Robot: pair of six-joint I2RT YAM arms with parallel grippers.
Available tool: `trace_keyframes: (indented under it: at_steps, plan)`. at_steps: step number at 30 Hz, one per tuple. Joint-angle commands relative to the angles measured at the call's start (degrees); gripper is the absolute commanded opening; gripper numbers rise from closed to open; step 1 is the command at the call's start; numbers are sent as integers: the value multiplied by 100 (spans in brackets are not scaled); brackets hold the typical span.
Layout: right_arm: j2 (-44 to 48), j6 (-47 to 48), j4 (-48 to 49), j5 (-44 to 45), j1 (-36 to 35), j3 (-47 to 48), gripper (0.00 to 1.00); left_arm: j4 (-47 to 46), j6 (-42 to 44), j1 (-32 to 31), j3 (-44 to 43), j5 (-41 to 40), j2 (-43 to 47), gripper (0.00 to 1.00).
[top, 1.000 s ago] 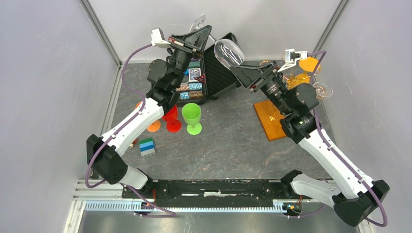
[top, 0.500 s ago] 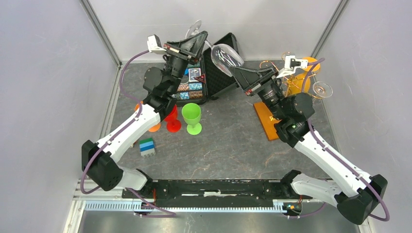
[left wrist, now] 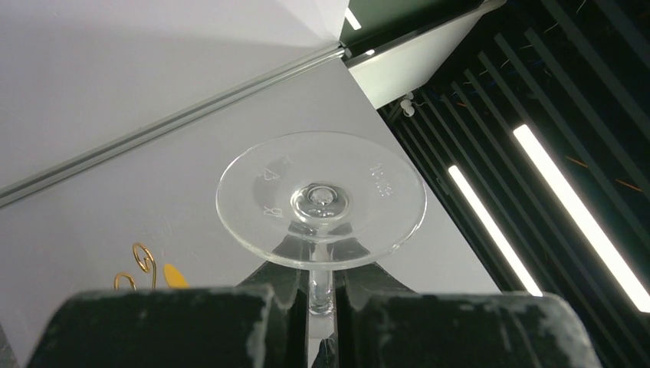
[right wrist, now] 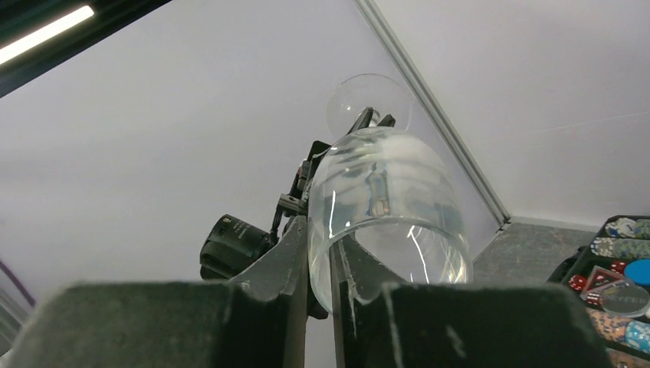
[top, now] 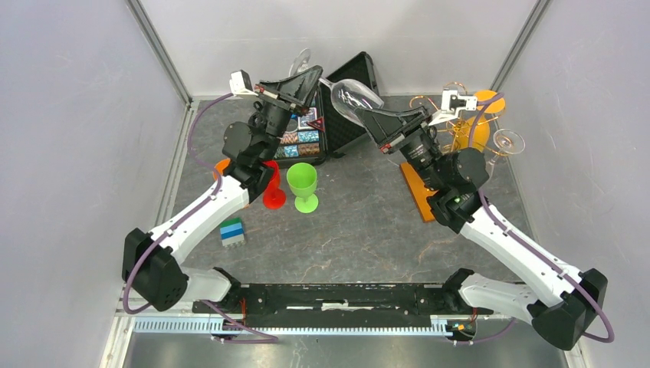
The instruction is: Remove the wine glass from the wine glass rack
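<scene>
**While clear of rack point(top: 420, 192), glass point(top: 354, 93) is held by both grippers**

Table point(top: 345, 230) is seen w/ both arms reaching over its far half. Case point(top: 341, 126) is lying open at back centre. Rack is set on the R side, w/ a second glass point(top: 508, 142) hung on its gold wire. Glass point(right wrist: 383, 207) is held in the air above case, well apart from rack, tilted, foot point(left wrist: 320, 201) toward L side. L gripper point(top: 318, 75) point(left wrist: 322, 299) is clamped on stem, just below foot. R gripper point(top: 364, 111) point(right wrist: 320, 261) is closed on bowl, wall pinched at rim btwn its fingers. Green cup point(top: 303, 184) and red cup point(top: 272, 195) are stood upright near L arm. Striped block point(top: 231, 231) is seen nearer the bases.
</scene>
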State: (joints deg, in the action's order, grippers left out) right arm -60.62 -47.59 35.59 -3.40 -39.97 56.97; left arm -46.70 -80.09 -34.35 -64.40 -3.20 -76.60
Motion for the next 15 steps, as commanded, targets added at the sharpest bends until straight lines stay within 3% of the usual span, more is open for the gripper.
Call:
trace_keyframes:
  at_steps: [1,3,9,15]
  plan:
    - [62,206,119,54,-63,46,10,-362,103,-16,86,294,471,18]
    - [167,266,7,88,-71,-20,0,-305,208,-15,224,393,624,24]
    - [412,635,-362,163,-73,-50,0,-146,617,-11,677,733,1057,54]
    - [406,1371,-1178,278,-73,376,0,703,1374,-22,734,1916,1231,85]
